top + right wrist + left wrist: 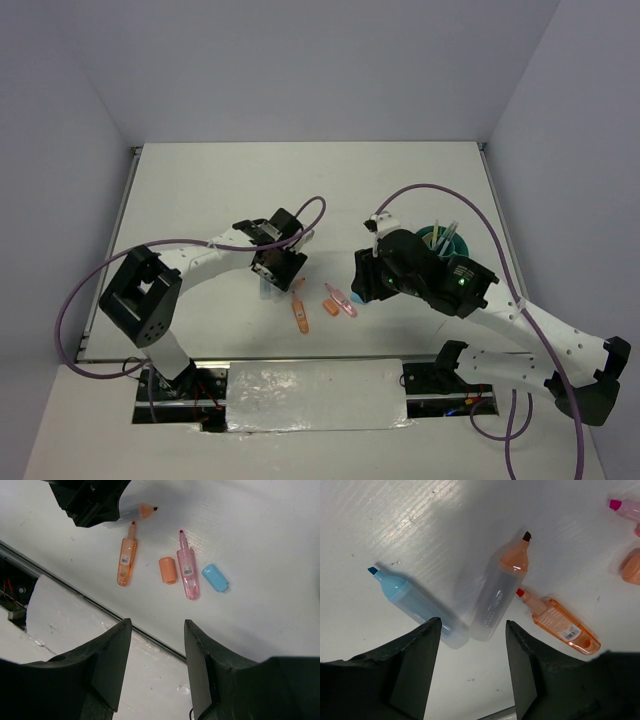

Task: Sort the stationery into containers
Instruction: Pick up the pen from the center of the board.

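Observation:
My left gripper (472, 625) is open and empty just above a light blue highlighter (417, 605) and an orange-necked grey highlighter (502, 587), which lie side by side. A flat orange highlighter (560, 625) lies to their right and shows in the top view (300, 315). My right gripper (157, 625) is open and empty, high above the table. On it lie the orange highlighter (126, 560), an orange cap (167, 570), a pink highlighter (187, 570) and a blue cap (215, 577). The teal cup (447, 243) holds thin pens behind the right arm.
The pink highlighter (344, 303) and orange cap (331, 310) lie between the two grippers. A foil-covered strip (315, 395) runs along the table's front edge. Purple cables loop over both arms.

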You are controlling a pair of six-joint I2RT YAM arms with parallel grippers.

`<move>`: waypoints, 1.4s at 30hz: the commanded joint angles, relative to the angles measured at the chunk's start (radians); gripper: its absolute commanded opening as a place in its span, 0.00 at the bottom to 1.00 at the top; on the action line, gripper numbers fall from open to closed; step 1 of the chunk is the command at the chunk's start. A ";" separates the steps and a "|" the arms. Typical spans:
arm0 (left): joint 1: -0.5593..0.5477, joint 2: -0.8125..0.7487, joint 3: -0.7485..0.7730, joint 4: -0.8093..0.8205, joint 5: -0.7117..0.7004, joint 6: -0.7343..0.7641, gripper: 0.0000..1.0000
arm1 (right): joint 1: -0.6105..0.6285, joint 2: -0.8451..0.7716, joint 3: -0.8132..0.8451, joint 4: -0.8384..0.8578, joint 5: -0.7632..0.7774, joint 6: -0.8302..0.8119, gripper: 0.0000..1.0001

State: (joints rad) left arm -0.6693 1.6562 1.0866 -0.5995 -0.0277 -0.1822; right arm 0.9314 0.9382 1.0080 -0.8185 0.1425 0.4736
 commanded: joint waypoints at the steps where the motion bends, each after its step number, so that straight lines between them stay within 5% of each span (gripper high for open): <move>1: -0.001 0.017 0.018 0.024 0.028 0.023 0.66 | 0.001 -0.003 0.047 -0.007 0.003 -0.016 0.54; 31: -0.023 0.088 -0.002 0.046 0.034 0.020 0.46 | 0.000 0.043 0.083 0.005 0.006 -0.029 0.54; 42: -0.024 0.128 0.002 0.049 0.034 0.015 0.48 | 0.001 0.039 0.095 -0.005 0.011 -0.030 0.54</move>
State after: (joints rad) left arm -0.6880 1.7565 1.0863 -0.5575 -0.0017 -0.1825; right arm 0.9314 0.9810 1.0492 -0.8238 0.1425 0.4545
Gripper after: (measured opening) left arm 0.480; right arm 0.542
